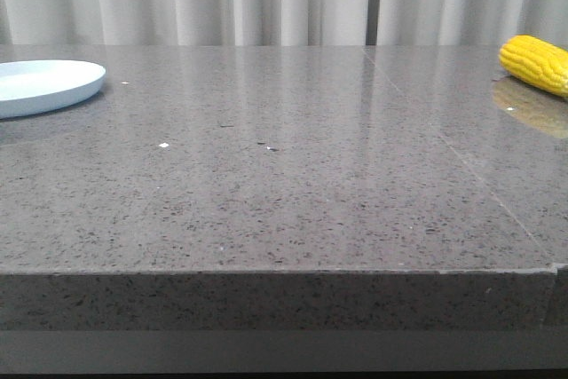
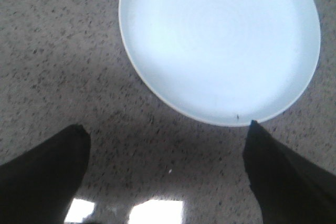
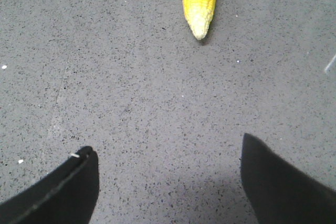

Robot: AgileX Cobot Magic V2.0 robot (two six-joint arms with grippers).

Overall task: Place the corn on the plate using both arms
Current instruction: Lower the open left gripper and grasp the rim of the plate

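The plate [image 1: 44, 84] at the table's [image 1: 284, 201] far left corner runs off the picture's edge. The corn [image 1: 537, 61] at the far right is cut off too. Neither arm shows from the front.

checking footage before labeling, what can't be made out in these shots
- Bright yellow corn cob: front view's right edge cuts it off; right wrist view shows only its pale tip and part of its yellow body.
- Round pale blue-white plate: front view's left edge and left wrist view's top crop it.
- Left gripper and right gripper: absent from front view; only dark fingertips, spread apart, show.
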